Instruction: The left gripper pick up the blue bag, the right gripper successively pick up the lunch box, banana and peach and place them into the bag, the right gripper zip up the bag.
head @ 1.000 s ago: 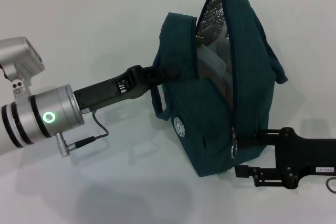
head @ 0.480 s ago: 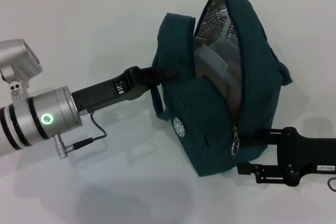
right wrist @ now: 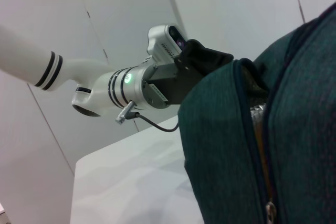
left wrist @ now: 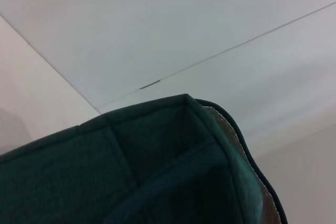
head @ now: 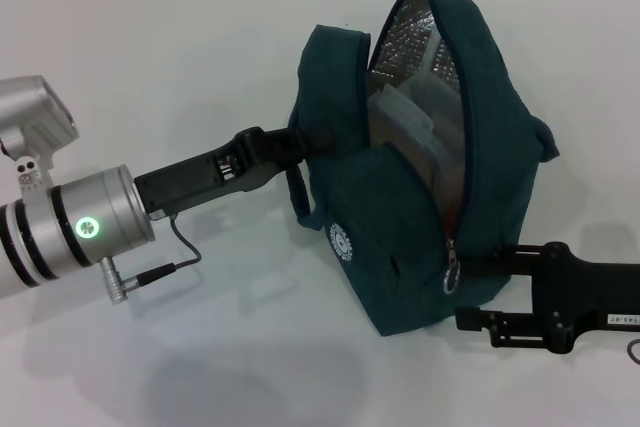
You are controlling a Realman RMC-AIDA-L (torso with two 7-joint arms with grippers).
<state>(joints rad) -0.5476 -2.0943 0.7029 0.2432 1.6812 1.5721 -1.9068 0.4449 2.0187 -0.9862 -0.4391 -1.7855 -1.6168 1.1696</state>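
Head view: one large dark teal fabric lunch bag (head: 420, 177) with silver foil lining, standing on the white counter (head: 180, 57), mouth gaping along most of its arc, zip joined only at the low end where the silver ring pull (head: 450, 275) hangs. Inside, the pale edge of a clear plastic lunch box (head: 400, 112) shows; banana and peach cannot be made out. Left pincer (head: 312, 137), black, on a silver-wristed arm, meets the bag's upper left edge, apparently pinching the fabric, probably to steady the bag against the zip's pull; whether its fingers are pressed together cannot be told. Right pincer (head: 478, 269), black, lies low against the bag's right flank just beside the ring pull, probably placed to draw the zip; its fingers are part open. Left wrist view: teal fabric corner (left wrist: 157, 156) fills the lower frame, foil edge visible; no fingers shown. Right wrist view: bag flank (right wrist: 262, 145) close, zip line (right wrist: 260, 150) running along it, the left arm's pincer (right wrist: 202, 61) at the far edge.
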